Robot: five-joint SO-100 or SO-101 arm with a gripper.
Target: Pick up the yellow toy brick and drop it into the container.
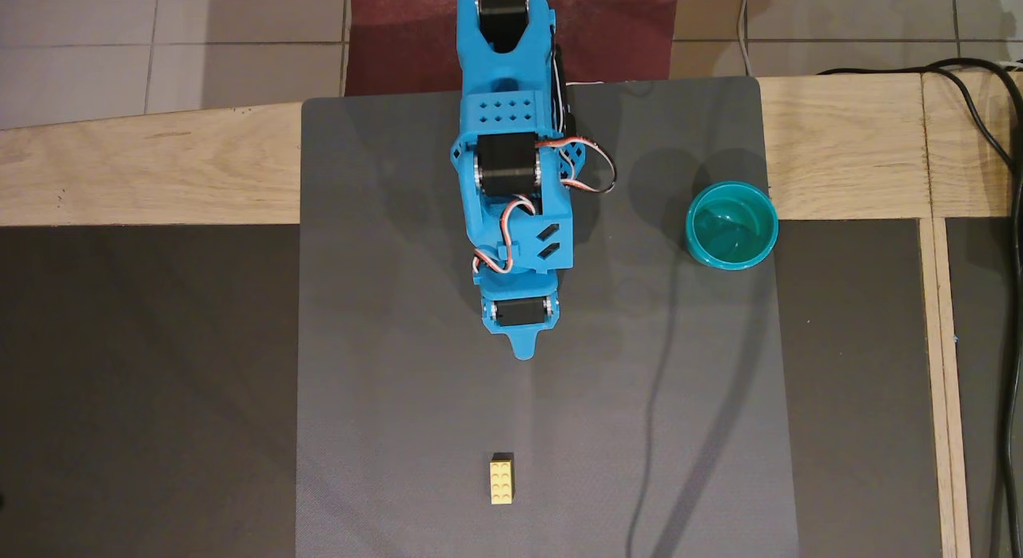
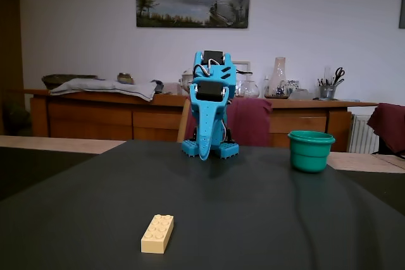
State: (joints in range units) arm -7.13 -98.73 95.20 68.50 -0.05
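The yellow toy brick [image 1: 502, 480] lies flat, studs up, on the dark mat near the front edge; it also shows in the fixed view [image 2: 157, 233]. The teal-green cup, the container [image 1: 731, 224], stands upright and empty at the mat's right edge in the overhead view, and right of the arm in the fixed view [image 2: 311, 151]. My blue gripper [image 1: 523, 350] is folded in close to the arm's base, its jaws together and holding nothing, well back from the brick and left of the cup. It points down at the mat in the fixed view [image 2: 204, 153].
A dark grey mat [image 1: 384, 366] covers the wooden table [image 1: 160, 174]. Black cables [image 1: 999, 150] run along the right side of the overhead view. A thin cable shadow crosses the mat below the cup. A sideboard [image 2: 95, 115] stands behind the table.
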